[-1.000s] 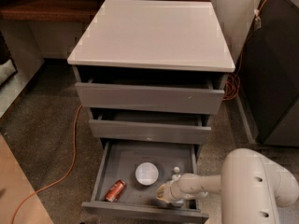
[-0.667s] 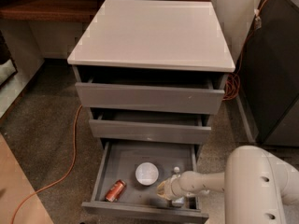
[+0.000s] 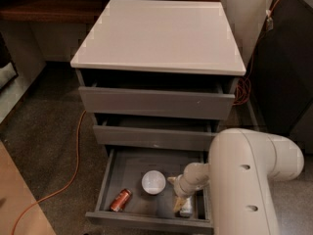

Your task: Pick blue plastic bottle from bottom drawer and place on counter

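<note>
The bottom drawer (image 3: pixel 128 166), pulled out at lower centre, gives access from above. A reddish can (image 3: pixel 120 200) and a white bowl (image 3: pixel 153 182) lie left of the gripper (image 3: pixel 179 201). It reaches down at the blue plastic bottle (image 3: pixel 187 207) by the right wall, and it has no hold. The counter (image 3: pixel 159 33), the bottle's destination, spans the upper frame.

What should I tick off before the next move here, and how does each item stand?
1. Bottom drawer pulled open: ok.
2. Gripper down inside the drawer, at its right side: ok.
3. Bottle right beside the gripper: ok.
4. Bottle firmly held: no.
5. Bowl and can apart from the gripper, to its left: ok.
6. Counter in view above for the placing: ok.
</note>
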